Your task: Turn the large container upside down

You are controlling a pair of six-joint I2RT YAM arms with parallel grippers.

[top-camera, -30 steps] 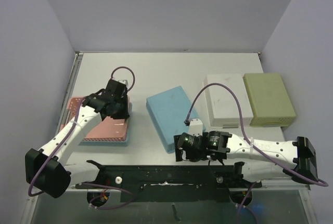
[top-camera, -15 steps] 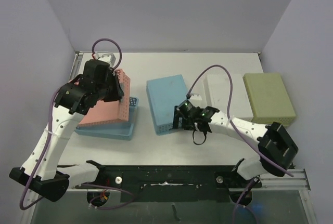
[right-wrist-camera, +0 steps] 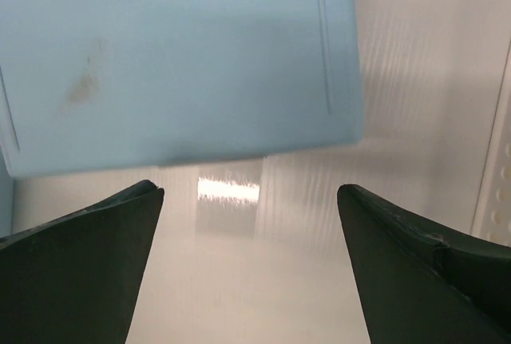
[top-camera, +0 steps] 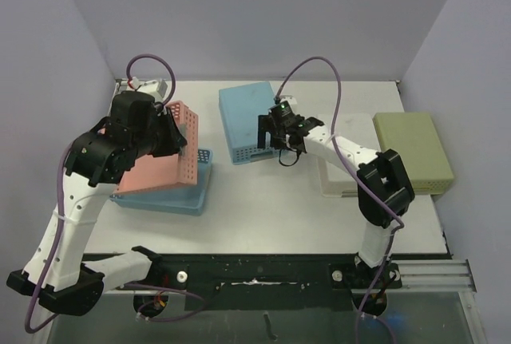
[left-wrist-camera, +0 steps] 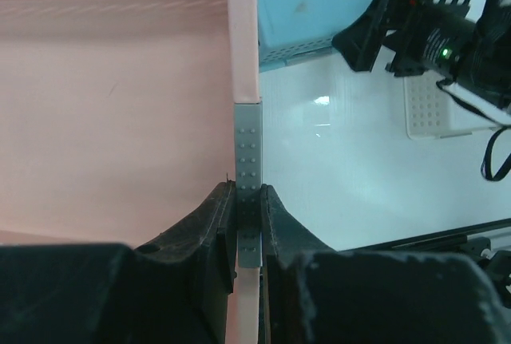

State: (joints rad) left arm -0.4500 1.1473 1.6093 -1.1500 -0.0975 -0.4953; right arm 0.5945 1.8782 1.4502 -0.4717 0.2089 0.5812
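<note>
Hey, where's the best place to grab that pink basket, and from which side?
On the pink basket, pinch the thin side wall from its open rim, one finger inside, one outside. The wall is flat and narrow enough for that; the left gripper holds it that way.

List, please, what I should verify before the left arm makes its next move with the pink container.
1. Grip: ok. The left gripper is shut on the side wall of the pink container.
2. Lift: ok. The pink container is tilted, its far edge raised above the blue tray.
3. Low edge free of the tray: cannot tell, the arm hides it.
4. Other arm out of the way: ok. The right gripper is open and holds nothing, beside the blue container.
5. Contents: ok for the visible part of the inside, which shows nothing loose.
6. Landing room: ok. There is bare table right of the tray.
</note>
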